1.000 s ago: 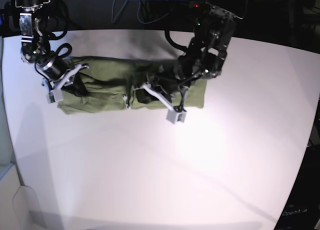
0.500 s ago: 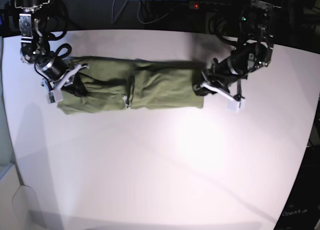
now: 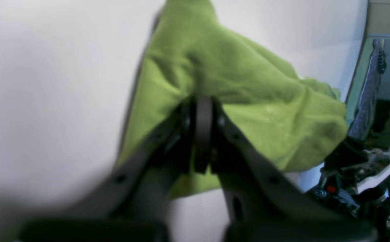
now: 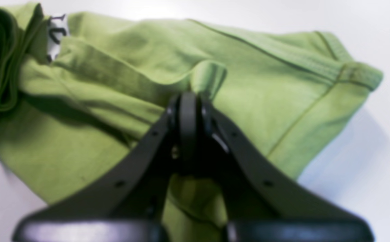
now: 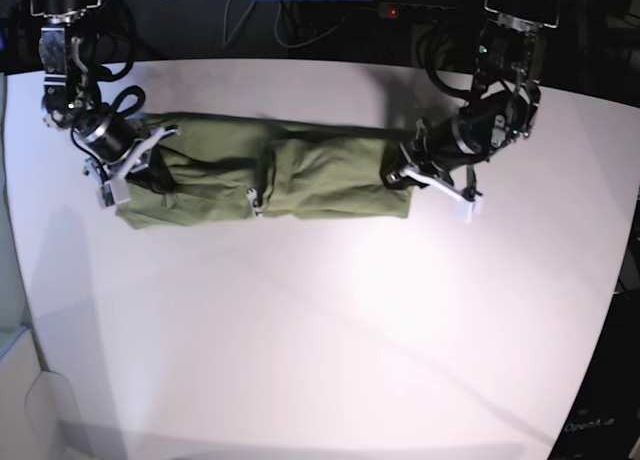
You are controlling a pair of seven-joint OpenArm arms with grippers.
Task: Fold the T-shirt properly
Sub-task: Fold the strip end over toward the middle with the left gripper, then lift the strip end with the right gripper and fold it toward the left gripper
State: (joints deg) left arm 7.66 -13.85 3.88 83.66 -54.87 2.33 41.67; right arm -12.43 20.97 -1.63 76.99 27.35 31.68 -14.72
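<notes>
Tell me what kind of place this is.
Most likely a robotics lab bench: a bare white table carries only the T-shirt, the left gripper and right gripper are each shut on one end of it, and cables hang behind.

Black arms, looped cables – white gripper (image 5: 437, 183) pts, screw holes.

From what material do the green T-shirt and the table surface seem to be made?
T-shirt: probably soft knit cotton, matte; it wrinkles, bunches, and shows stitched seams and hems, with a small white tag.
Table: a smooth white hard top, perhaps laminate or painted board; slightly glossy, since it reflects a soft glare.
</notes>
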